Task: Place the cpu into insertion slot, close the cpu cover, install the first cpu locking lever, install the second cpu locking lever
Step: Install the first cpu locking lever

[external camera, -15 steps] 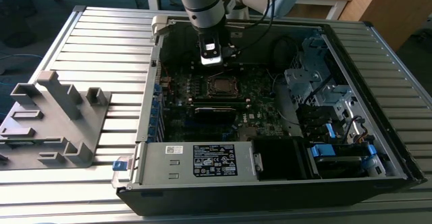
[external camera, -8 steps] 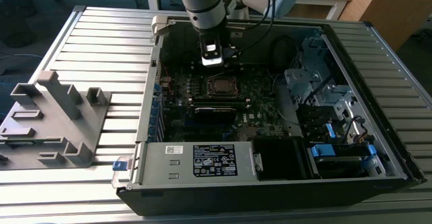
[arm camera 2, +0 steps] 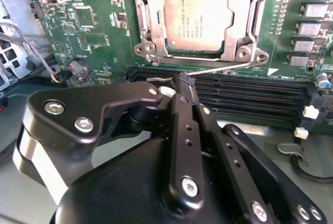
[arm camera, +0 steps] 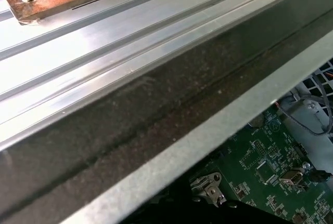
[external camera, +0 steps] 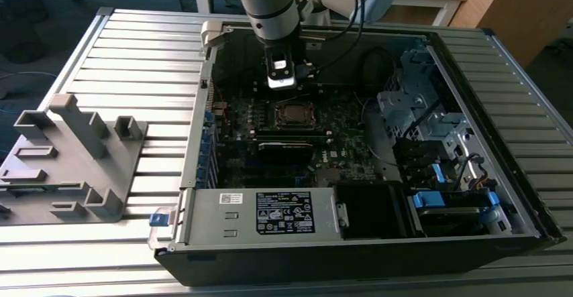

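Silver cpu (arm camera 2: 196, 18) sits framed by the cover (arm camera 2: 148, 21); at 6 o'clock the gripper (arm camera 2: 183, 86), fingers together, pinches a thin lever (arm camera 2: 223, 68) beside memory slots (arm camera 2: 250, 91).

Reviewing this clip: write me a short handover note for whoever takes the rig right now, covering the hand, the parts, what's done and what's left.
Hand: fingers pinched together, holding nothing, tips beside the thin wire locking lever just below the socket; in the exterior view it hangs inside the open computer case.
CPU: seated in the insertion slot.
CPU cover: down around the chip, framing it.
Done: chip placed, cover appears closed.
Left: the lever near the hand looks unlatched; whether either lever is locked cannot be confirmed.
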Motion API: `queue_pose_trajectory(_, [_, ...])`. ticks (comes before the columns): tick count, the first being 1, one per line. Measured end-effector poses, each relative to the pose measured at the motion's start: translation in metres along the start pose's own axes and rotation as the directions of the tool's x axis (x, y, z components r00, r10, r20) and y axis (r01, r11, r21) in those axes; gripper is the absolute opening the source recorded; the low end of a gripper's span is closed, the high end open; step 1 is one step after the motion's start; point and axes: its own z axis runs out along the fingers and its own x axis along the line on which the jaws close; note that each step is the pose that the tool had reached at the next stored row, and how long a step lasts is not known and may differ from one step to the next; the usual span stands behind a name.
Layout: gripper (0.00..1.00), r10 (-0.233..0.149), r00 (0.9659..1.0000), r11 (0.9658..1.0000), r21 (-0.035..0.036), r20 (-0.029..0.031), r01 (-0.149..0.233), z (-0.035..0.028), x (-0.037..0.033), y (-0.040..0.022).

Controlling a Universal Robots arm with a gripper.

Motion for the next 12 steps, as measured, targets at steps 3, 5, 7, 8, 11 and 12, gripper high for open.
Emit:
queue_pose_trajectory(3, [0.11,0.0,1.0,1.0,-0.0006,0.0001,0.0,0.0006,-0.0007,0.0005])
queue_pose_trajectory(5, [0.11,0.0,1.0,1.0,-0.0004,0.0001,0.0,0.0011,-0.002,0.0013])
queue_pose_trajectory(7, [0.11,0.0,1.0,1.0,-0.0004,0.0001,0.0,0.0013,-0.0025,0.0015])
queue_pose_trajectory(8, [0.11,0.0,1.0,1.0,-0.0004,0.0001,0.0,0.0013,-0.0025,0.0015])
queue_pose_trajectory(11, [0.11,0.0,1.0,1.0,-0.0005,0.0001,0.0,0.002,-0.0025,0.0012])
queue_pose_trajectory(12, [0.11,0.0,1.0,1.0,-0.0005,0.0001,0.0,0.0027,-0.0024,0.001])
